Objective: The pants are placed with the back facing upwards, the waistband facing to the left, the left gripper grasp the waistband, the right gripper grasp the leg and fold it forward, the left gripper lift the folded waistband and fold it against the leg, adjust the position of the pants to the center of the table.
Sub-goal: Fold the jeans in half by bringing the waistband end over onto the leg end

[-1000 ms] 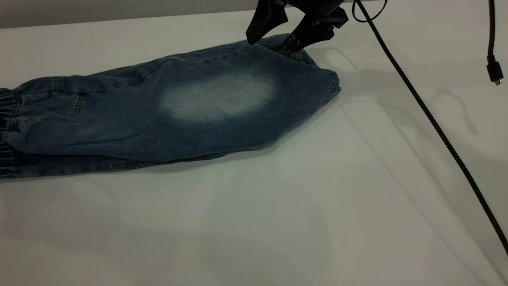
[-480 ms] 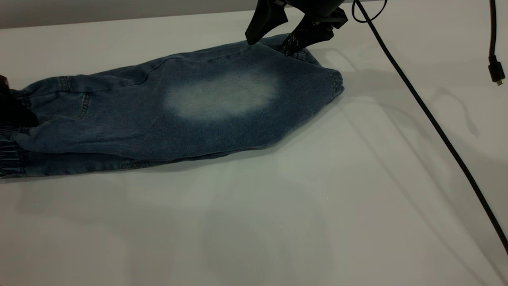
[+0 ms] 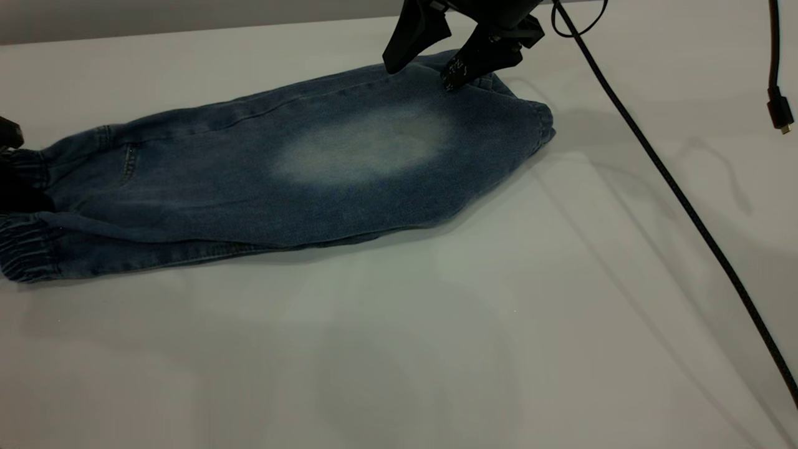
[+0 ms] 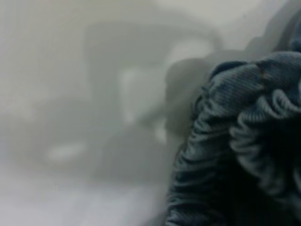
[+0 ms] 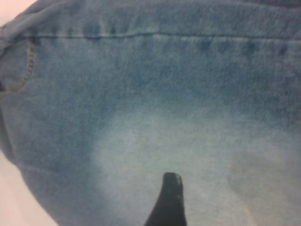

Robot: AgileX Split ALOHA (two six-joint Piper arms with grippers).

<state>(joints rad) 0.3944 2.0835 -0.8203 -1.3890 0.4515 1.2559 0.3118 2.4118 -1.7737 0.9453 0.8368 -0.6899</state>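
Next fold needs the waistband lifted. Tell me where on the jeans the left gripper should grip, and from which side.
Grip the gathered elastic waistband at the jeans' left end, probably coming from the left edge, where the left gripper already sits; the bunched, raised band gives fingers purchase.

Dim ext view, soft shadows on table (image 3: 436, 324), wrist views blurry

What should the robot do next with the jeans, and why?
Probably close the left gripper on the pants' waistband and lift it to fold it over the legs. They are already folded lengthwise, but the waistband sits at the table's left edge. The right gripper stands open over the leg end, and the left gripper is at the waistband, so the left one seems placed to grasp and lift it for the next fold.
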